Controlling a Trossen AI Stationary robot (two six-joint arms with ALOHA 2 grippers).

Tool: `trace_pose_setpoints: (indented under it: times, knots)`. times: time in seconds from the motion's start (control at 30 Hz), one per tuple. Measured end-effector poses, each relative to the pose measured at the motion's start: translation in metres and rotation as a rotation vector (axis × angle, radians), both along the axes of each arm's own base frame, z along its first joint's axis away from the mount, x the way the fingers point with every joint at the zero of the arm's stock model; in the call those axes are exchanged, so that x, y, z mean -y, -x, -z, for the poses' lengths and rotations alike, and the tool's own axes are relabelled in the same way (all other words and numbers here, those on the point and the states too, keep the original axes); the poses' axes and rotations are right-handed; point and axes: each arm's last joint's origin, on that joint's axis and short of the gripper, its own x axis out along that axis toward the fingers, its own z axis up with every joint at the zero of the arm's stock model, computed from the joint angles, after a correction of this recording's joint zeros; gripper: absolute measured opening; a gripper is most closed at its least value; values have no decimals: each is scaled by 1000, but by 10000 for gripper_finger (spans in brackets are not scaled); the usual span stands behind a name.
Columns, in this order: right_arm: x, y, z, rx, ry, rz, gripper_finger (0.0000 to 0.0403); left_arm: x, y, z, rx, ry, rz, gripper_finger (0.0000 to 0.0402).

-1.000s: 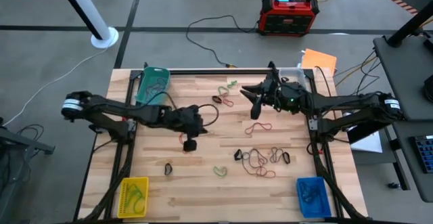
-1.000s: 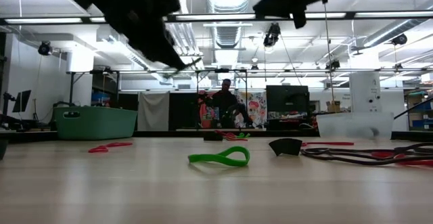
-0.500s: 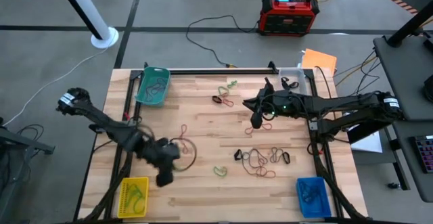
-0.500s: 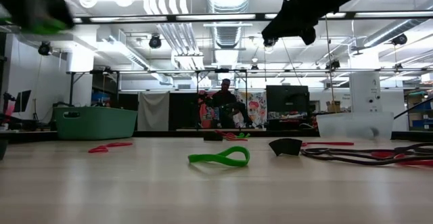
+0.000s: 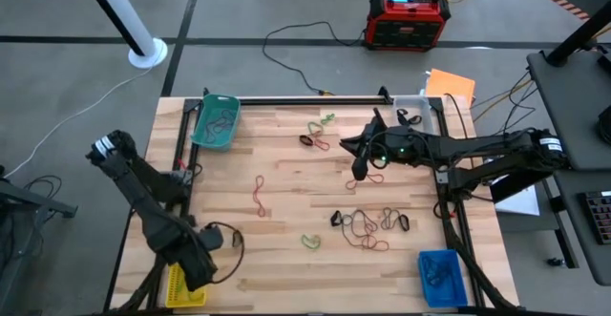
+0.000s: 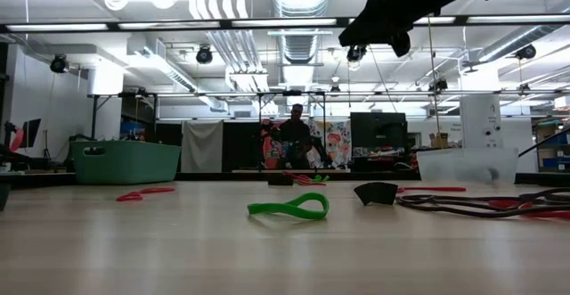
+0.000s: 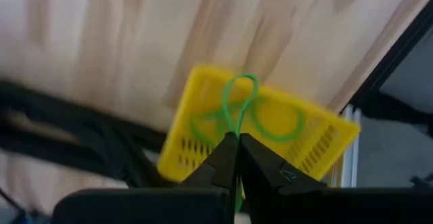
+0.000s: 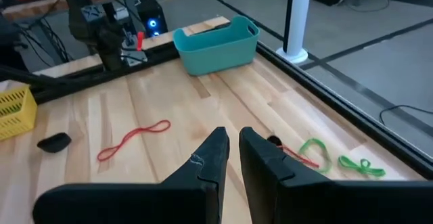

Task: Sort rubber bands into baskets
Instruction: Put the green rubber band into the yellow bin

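Note:
My left gripper points down over the yellow basket at the table's near left corner, shut on a green rubber band. More green bands lie in that basket. My right gripper hovers over the table's far right part, fingers together but for a narrow slit, with nothing seen between them. Loose bands lie on the wood: a red one, a green one and a tangled cluster. The teal basket, clear basket and blue basket stand at the other corners. My left gripper pinches the green band between its two fingertips, coming from above and pointing down. One end of the thin loop is at the fingers. The rest hangs slack below them, over the yellow basket's inside and clear of the table.
More bands lie near the far edge: green and red ones and a black one. Black frame rails run along the table's left and right sides. Beyond the far edge a red-and-black box sits on the floor. A person stands far off in the room.
My left gripper has swung from the table's middle toward the near left corner and tipped from slanting to pointing straight down, carrying the green band over the yellow basket. My right gripper has sunk a little toward the table.

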Motion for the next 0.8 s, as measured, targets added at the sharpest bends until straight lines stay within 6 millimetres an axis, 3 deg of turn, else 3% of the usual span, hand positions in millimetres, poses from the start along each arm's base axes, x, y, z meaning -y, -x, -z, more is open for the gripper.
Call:
trace_pose_setpoints:
  times: [0.23,0.53,0.8]
  knots:
    - [0,-5,6,-19,-12,-23,33,17,12,24,-139,-43,-44,0]
    - [0,-9,12,-42,-23,-20,34,27,9,44,-189,-116,-68,3]
    - [0,-9,12,-33,-49,-10,34,29,8,48,-210,-128,-70,57]
